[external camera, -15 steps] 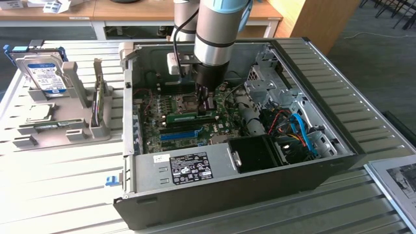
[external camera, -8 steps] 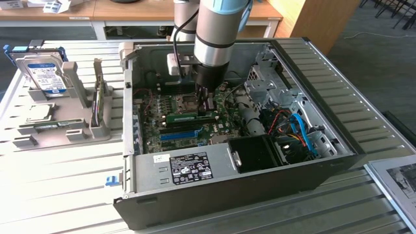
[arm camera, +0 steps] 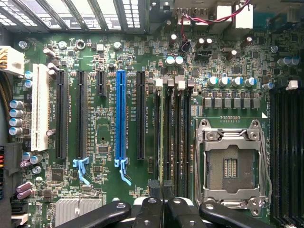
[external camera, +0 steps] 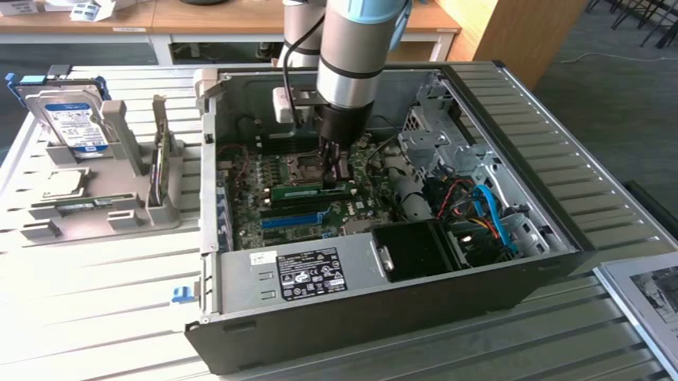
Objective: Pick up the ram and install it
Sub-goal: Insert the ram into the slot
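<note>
The gripper is reaching down into the open case. Its 2 fingers are pressed nearly together, and they appear to be pinching 1 end of the ram. The ram is standing on edge over the board, running along the bank of dark memory slots. That bank lies just beside the CPU socket and well apart from the blue slot. Whether the stick is already sitting in a slot or hanging just above one, I cannot tell.

I am judging the step in hand to be the seating of the ram. Doing it well is asking for the stick to be upright and parallel to its slot, not straddling 2 neighbours, since the slots are lying close together. The white latches at the slot ends should be standing open. Because the grip is sitting at 1 end, pressure there is likely tipping the stick, leaving the far end riding high. A straight, even push downward is the safer way, with no twisting against the thin board.
</note>
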`<act>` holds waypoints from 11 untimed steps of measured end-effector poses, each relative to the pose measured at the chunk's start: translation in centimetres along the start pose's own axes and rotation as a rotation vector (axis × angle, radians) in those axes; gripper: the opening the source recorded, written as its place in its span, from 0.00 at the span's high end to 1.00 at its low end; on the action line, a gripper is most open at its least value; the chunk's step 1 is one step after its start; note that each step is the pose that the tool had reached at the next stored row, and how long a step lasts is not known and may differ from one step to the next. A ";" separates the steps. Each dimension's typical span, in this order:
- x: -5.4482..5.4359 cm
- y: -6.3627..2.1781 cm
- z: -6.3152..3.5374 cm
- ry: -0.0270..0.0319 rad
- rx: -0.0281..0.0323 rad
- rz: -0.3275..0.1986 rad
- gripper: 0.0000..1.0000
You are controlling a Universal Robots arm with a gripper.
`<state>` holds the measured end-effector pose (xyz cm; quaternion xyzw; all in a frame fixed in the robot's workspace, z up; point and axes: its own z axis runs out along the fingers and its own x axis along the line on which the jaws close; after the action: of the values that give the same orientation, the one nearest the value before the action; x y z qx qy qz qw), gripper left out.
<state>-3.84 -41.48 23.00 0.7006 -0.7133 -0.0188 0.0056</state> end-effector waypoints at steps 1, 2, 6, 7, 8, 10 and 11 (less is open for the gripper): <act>0.0 -0.02 0.00 0.0000 -0.0002 0.000 0.88; 0.0 -0.02 0.00 0.0000 -0.0002 0.000 0.88; 0.0 -0.03 -0.01 0.0001 -0.0003 0.000 0.88; 0.0 -0.03 -0.01 0.0001 -0.0003 0.000 0.88; 0.0 -0.03 -0.01 0.0001 -0.0003 -0.001 0.88; 0.0 -0.03 -0.01 0.0004 -0.0004 -0.005 0.88; 0.0 -0.03 -0.01 0.0004 -0.0004 -0.008 0.88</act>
<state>-3.80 -41.48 23.01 0.7034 -0.7105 -0.0188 0.0058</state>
